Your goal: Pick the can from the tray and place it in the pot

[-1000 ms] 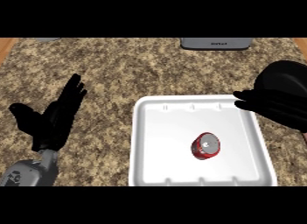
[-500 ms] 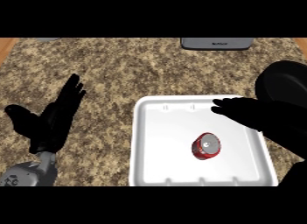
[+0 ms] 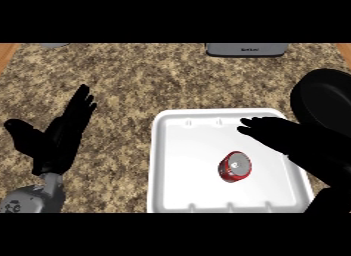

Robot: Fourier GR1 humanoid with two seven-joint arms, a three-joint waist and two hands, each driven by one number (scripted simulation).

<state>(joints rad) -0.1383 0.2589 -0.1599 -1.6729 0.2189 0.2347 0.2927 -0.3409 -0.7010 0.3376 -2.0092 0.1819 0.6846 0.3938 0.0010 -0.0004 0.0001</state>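
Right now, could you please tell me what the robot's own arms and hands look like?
Both the left hand and the right hand are plain black, with slim fingers and a thumb. The left forearm is a rounded grey shell bearing a small dark marking. Of the right arm, only a dark shape shows. No cables are visible.

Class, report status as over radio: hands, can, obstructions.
Right hand open over tray, short of can. Left hand open, resting left. Can in tray, ungrasped. Nothing blocking.
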